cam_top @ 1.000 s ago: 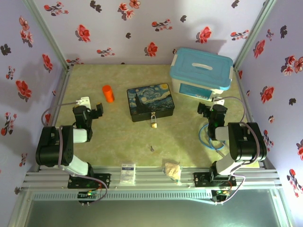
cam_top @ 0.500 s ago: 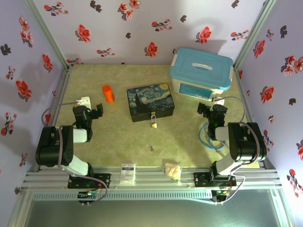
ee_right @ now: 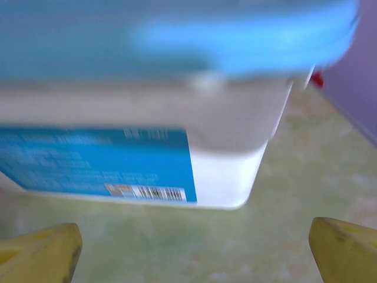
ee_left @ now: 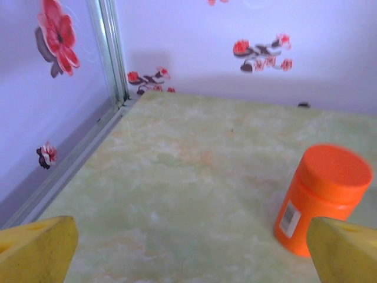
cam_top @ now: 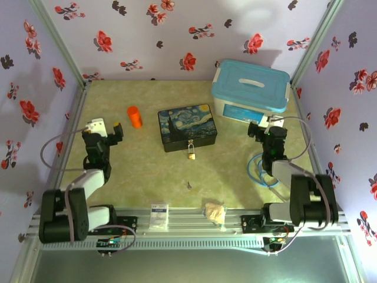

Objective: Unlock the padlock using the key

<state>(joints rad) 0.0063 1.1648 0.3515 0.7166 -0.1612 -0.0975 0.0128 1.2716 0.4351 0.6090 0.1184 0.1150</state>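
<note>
The small brass padlock (cam_top: 191, 154) hangs at the front of a painted box (cam_top: 187, 126) in the middle of the table. The tiny dark key (cam_top: 188, 185) lies flat on the table, a short way nearer than the padlock. My left gripper (cam_top: 113, 133) is far to the left of both, open and empty; in the left wrist view the gripper (ee_left: 191, 259) shows yellow fingertips (ee_left: 35, 250) wide apart over bare table. My right gripper (cam_top: 263, 127) stands open on the right, and in the right wrist view the gripper (ee_right: 191, 259) faces a container.
An orange bottle (cam_top: 135, 116) (ee_left: 324, 197) stands just right of my left gripper. A white container with a blue lid (cam_top: 250, 89) (ee_right: 141, 147) sits close ahead of my right gripper. A blue cable (cam_top: 258, 168), a small card (cam_top: 158, 216) and a crumpled wrapper (cam_top: 215, 211) lie near the front edge.
Both arms have lifted from their folded rest. The left gripper shifted slightly up and left, the right one closer to the blue-lidded container. Padlock and key have not moved.
</note>
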